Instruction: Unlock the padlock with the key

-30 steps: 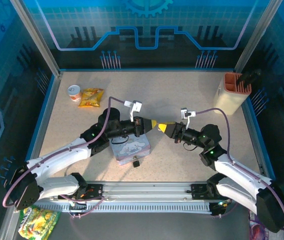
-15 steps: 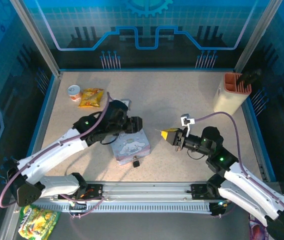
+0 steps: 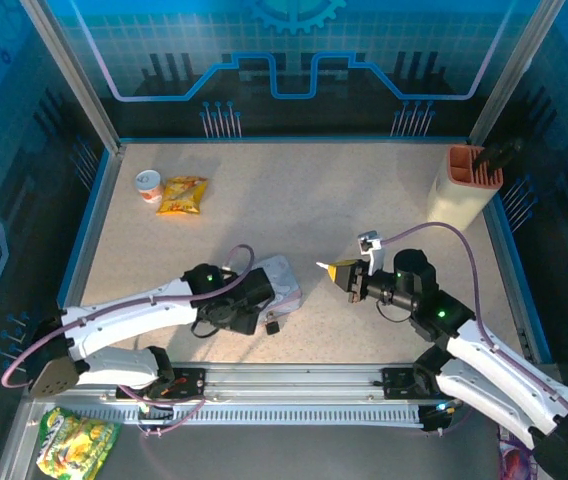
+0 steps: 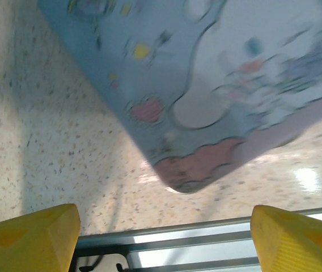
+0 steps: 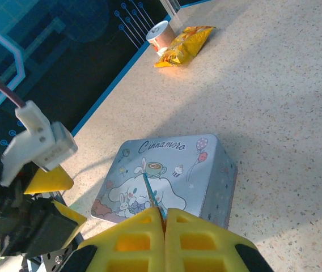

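Note:
The padlock (image 3: 272, 326) is a tiny dark lump on the table at the near edge of the pale blue cartoon tin (image 3: 284, 279). My right gripper (image 3: 338, 270) hovers right of the tin, shut on the key (image 5: 151, 194), a thin sliver that pokes out from between the yellow fingers and points at the tin (image 5: 166, 170). My left gripper (image 3: 249, 310) is low at the tin's near-left corner, over part of the lid. In the left wrist view its gripper (image 4: 164, 238) is open with nothing between the yellow fingertips (image 4: 30, 235), and the tin's corner (image 4: 200, 164) lies just beyond.
A small cup (image 3: 148, 185) and a yellow snack bag (image 3: 183, 194) lie at the back left. A beige and orange holder (image 3: 461, 185) stands at the back right. The metal rail (image 3: 294, 380) runs along the table's near edge, close under the left gripper.
The two grippers were tip to tip above the tin; the left one opened and dropped to the tin's near-left corner. The right one drew back to the right, still shut on the key.

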Action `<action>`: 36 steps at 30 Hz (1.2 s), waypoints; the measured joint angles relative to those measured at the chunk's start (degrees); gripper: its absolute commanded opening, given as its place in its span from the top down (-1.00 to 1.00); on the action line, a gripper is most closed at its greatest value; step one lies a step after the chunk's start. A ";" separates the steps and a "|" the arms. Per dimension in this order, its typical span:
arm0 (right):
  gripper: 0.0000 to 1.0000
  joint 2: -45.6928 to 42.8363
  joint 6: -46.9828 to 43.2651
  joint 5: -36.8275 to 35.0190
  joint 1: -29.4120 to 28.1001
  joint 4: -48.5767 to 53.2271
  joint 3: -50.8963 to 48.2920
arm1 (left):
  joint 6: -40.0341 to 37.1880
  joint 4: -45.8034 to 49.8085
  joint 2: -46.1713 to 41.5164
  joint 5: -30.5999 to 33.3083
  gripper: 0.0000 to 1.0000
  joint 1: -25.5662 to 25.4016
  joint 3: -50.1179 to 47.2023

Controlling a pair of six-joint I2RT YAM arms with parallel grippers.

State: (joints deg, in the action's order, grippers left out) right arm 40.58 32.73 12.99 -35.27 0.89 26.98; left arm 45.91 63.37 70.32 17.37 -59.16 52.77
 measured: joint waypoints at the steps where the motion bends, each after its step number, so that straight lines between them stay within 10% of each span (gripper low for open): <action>1: 1.00 0.37 0.02 0.00 0.00 -0.22 0.00 | 0.42 -0.79 -0.87 -0.13 -0.61 0.00 -1.92; 36: 1.00 2.14 1.75 -1.07 -0.33 -1.66 -0.37 | -14.91 -32.74 14.23 1.11 -0.40 15.32 -3.32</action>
State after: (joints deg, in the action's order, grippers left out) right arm 42.72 34.48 11.92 -35.59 -0.78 26.61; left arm 31.00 30.63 84.55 18.48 -43.83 49.45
